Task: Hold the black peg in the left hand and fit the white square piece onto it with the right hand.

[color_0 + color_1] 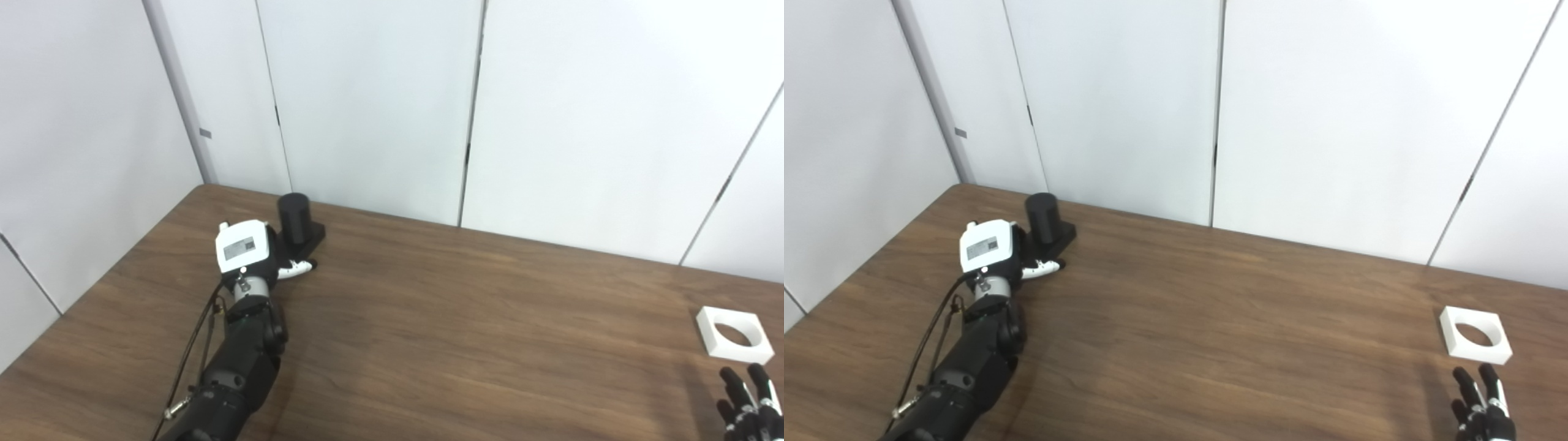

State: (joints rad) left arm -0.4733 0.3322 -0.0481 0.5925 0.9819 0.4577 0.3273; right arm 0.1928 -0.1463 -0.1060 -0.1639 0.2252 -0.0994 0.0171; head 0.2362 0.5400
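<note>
Reaching far across the table (429,318), the left hand (248,248) is at the black peg (296,217) in the left eye view. The peg stands upright on its dark base near the back left corner, and the hand is pressed against its near side, probably so that the peg can be kept steady for the fitting. The white back of the hand hides most of the fingers; one white fingertip shows beside the base, so I cannot tell if the hand really grips the peg. The white square piece (734,334) lies flat near the right edge, its round hole facing up. The right hand (752,401) is just in front of it, not touching, with fingers apart and holding nothing.

From the right eye view, the same layout appears. The left hand (992,248) is against the peg (1044,217), and the right hand (1482,407) is spread near the white piece (1476,334). Between peg and piece there is only bare wood, so nothing blocks the way. They are well apart, however, and the white wall panels (1127,104) stand close behind the peg.
</note>
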